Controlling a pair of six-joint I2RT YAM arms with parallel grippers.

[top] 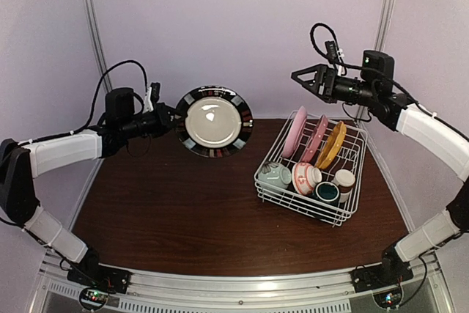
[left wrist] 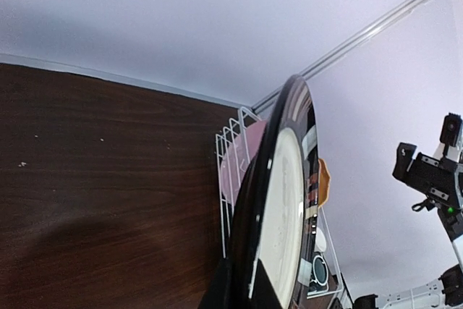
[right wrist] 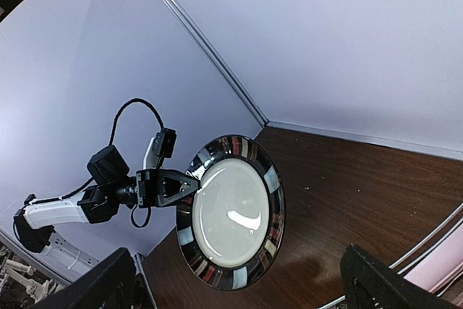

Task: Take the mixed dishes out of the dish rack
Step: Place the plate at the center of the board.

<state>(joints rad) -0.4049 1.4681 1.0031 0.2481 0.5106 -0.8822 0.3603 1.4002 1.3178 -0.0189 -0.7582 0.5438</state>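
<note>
Here, dish rack (top: 297, 199) on dark wooden table (top: 183, 210), lilac walls (top: 220, 20) behind

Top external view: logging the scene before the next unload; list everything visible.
black-rimmed plate: 1, cream centre, held upright back left
pink plates: 2, pink, rack's back
yellow plate: 1, yellow, beside them
pale green bowl: 1, rack's front left
red-patterned bowl: 1, rack's front middle
cups: 2, one dark inside, rack's front right
dish rack: 1, white, table's right
table: 1, dark brown
left gripper: 1, black, shut on plate's rim
right gripper: 1, black, open, above rack
</note>
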